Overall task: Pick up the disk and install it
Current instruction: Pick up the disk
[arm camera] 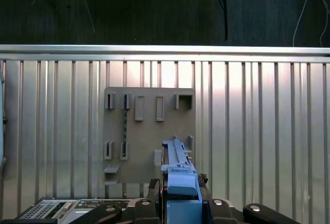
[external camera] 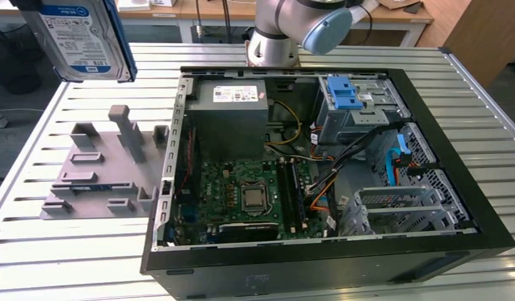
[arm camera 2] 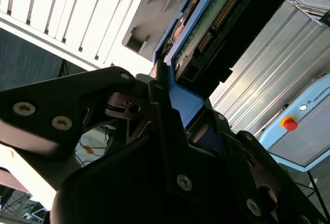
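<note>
Above the grey fixture plate (external camera: pixel 99 182), toward the exterior view's left and well apart from the open computer case (external camera: pixel 324 269), the disk (external camera: pixel 78 37) is held up in the air, upright, with its white-and-blue label turned to the camera. No part of it is seen to touch the plate or the slatted metal table (external camera: pixel 65 263).

The gripper (arm camera 2: pixel 175 105) is closed on the disk: in the second wrist view its black fingers (arm camera 2: pixel 161 87) are pressed against the blue carrier frame (arm camera 2: pixel 188 108) at one end, and the rest of the disk is left projecting beyond them. The green circuit board (arm camera 2: pixel 203 36) and connector pins (arm camera 2: pixel 227 7) are exposed along that free length.

The disk is judged to be stiff and fairly dense for its bulk, and fragile to knocks. The plastic frame is probably smooth and a little springy, so some slip or twist under an end grip is possible. A hold on the frame's flat sides, away from board and pins, is judged the safest, and that is how it is taken now.

Inside the case the grey drive bay (external camera: pixel 358 103) with its blue latch is seen, with no disk in it yet
</note>
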